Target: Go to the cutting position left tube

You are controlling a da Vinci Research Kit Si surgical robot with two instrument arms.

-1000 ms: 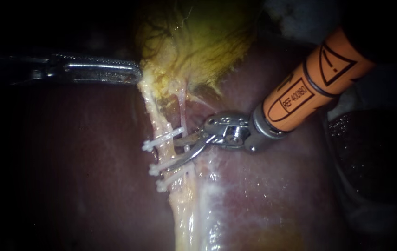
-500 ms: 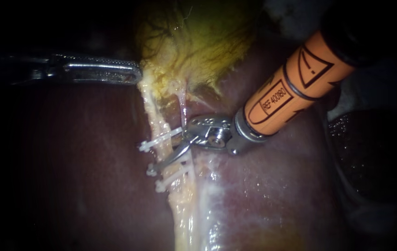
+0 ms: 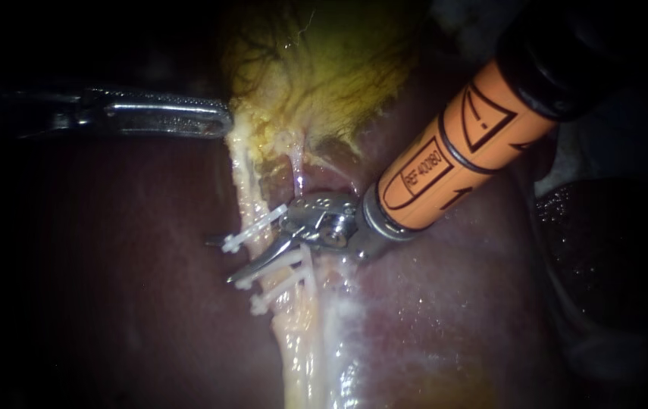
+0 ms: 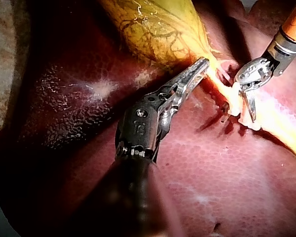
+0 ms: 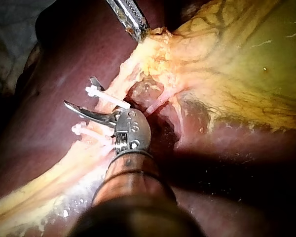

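Note:
The pale left tube (image 3: 246, 191) runs down from the yellow gallbladder (image 3: 316, 68) and carries three white clips (image 3: 252, 229). A thinner pink tube (image 3: 298, 176) lies to its right. My right instrument (image 3: 221, 260), on an orange shaft, has its two blades open across the left tube, between the top clip and the middle clip (image 3: 269, 266). In the right wrist view the blades (image 5: 81, 94) straddle the tube (image 5: 119, 90) between the clips. My left instrument (image 3: 221, 121) has its jaws shut on the gallbladder's lower edge, which also shows in the left wrist view (image 4: 201, 63).
Dark red liver (image 3: 126, 288) surrounds the tubes on both sides. A band of pale glistening tissue (image 3: 339, 341) runs down below the clips. The orange shaft (image 3: 452, 151) crosses the upper right.
My right instrument has moved left along the liver; its open blades have passed across the left tube between the clips. The left instrument has stayed where it was.

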